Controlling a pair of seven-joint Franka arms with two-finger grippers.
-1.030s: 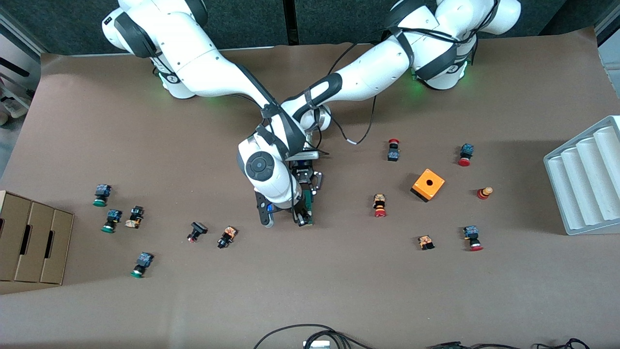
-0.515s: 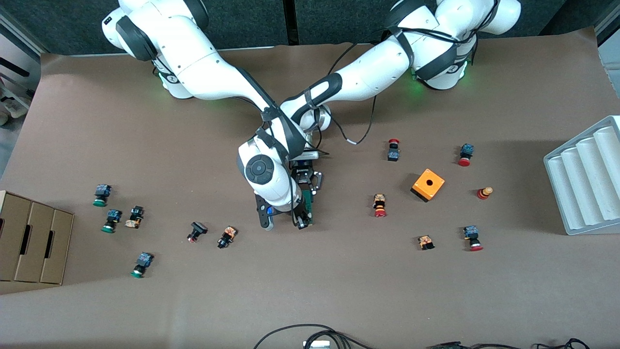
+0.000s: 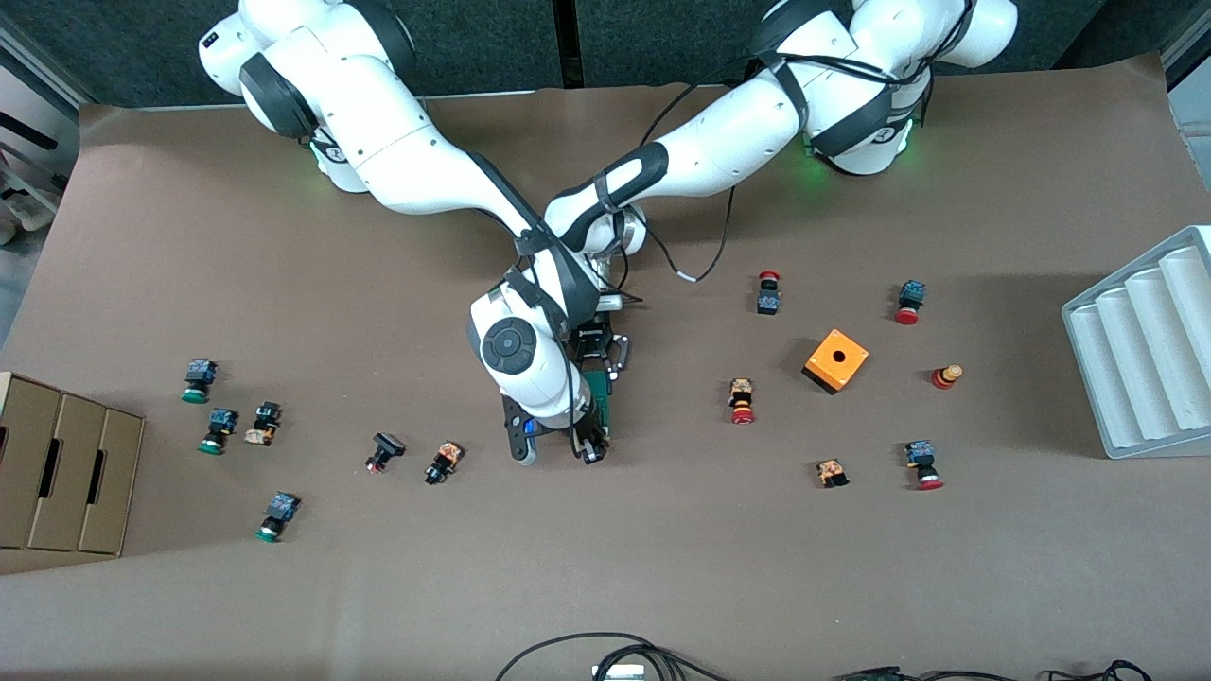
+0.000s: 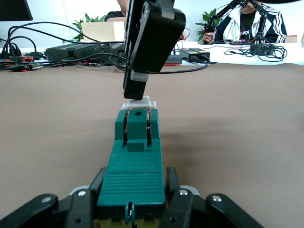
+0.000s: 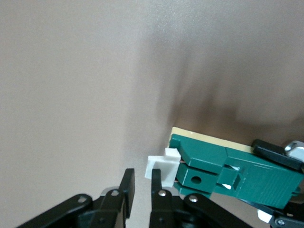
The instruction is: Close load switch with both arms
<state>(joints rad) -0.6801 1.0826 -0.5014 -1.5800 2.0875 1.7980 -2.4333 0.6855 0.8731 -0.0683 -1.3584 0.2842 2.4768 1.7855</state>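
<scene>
The load switch is a narrow dark-green block lying on the brown table mid-way between the arms. My left gripper is shut on the switch's end that points toward the robot bases; in the left wrist view its fingers clamp both sides of the green body. The white lever sticks out at the end nearer the front camera. My right gripper comes down on that end, partly open, with nothing between its fingers. One of its fingers touches the white lever.
Small red- and green-capped push-buttons lie scattered toward both ends of the table. An orange cube sits toward the left arm's end, with a white ridged tray at the table edge past it. A cardboard box stands at the right arm's end.
The right arm has shifted a little, and its gripper has slid slightly toward the front camera along the switch's lever end. The left gripper and the switch have stayed in place.
</scene>
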